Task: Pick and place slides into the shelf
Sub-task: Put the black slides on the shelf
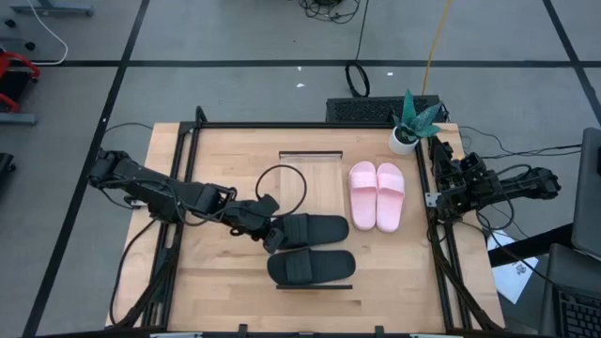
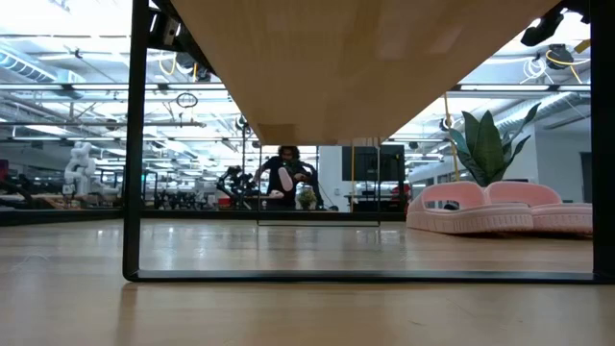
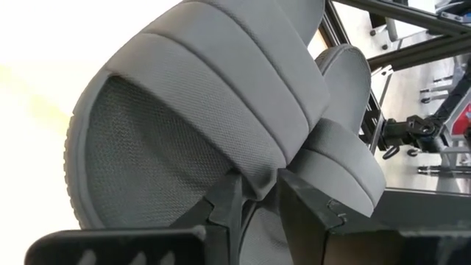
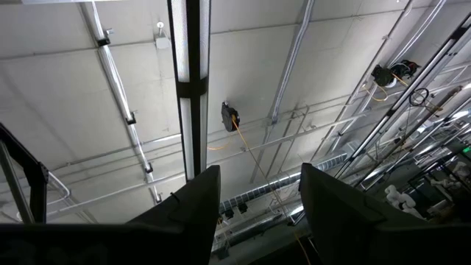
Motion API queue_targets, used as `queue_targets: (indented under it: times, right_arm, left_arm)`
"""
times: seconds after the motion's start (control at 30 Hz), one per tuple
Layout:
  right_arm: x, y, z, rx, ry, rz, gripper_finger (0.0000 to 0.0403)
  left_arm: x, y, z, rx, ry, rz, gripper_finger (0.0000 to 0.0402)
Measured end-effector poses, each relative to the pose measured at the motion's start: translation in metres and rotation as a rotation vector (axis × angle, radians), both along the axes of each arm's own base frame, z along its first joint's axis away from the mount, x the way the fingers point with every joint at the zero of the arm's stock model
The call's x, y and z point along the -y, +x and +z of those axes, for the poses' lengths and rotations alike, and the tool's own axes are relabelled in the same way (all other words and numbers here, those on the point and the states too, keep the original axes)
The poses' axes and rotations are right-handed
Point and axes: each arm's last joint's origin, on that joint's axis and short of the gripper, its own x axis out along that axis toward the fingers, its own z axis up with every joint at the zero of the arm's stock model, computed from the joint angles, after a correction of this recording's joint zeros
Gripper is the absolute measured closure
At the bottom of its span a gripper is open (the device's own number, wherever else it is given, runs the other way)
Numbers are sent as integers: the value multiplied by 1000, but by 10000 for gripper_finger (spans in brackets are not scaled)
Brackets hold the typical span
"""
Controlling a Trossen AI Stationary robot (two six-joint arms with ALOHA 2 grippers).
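A: While the left end effector [image 1: 273, 235] is sitting at the strap end of one black slide [image 1: 317, 228], what is it doing?

B: Item one, left end effector: its fingers [image 3: 224, 210] are standing a little apart with the strap's edge between them. It is not looking like a firm pinch.

A: And the slide itself?

B: Item two, black pair: both appear to be lying on the shelf [image 2: 365, 58] at mid-bench. The second black slide [image 1: 312, 267] is lying nearer the front edge. Long axes are running left to right across the bench [image 1: 225, 282].

A: What is remaining off the shelf?

B: Item three, pink pair [image 1: 377, 195]: they are resting side by side on the bench, just right of the black slides. Their long axes are pointing from the front edge toward the edge with the potted plant [image 1: 413, 117].

A: Which arm is sitting closer?

B: Item four, right end effector [image 4: 257, 184]: it is waiting at the bench's right edge with its fingers apart, holding nothing and facing the ceiling. The pink pair is lying toward the bench centre from it, nearer than from the left arm, so the right arm is probably looking best placed. It would be meeting the slides side-on, across the straps.
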Motion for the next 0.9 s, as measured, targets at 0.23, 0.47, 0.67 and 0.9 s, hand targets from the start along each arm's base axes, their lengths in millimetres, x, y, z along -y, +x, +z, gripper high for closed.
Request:
queue_targets:
  times: [0.23, 0.47, 0.67, 0.9]
  right_arm:
    - [0, 0, 0, 0, 0, 0, 225]
    - [0, 0, 0, -1, -1, -2, 225]
    - [0, 0, 0, -9, -11, -17, 225]
    - [0, 0, 0, -10, -12, -18, 225]
  left_arm:
    - [1, 0, 0, -5, -22, -17, 318]
    - [1, 0, 0, -8, -36, -30, 318]
    - [1, 0, 0, -9, -34, -33, 318]
    - [1, -1, -1, -25, -27, -36, 318]
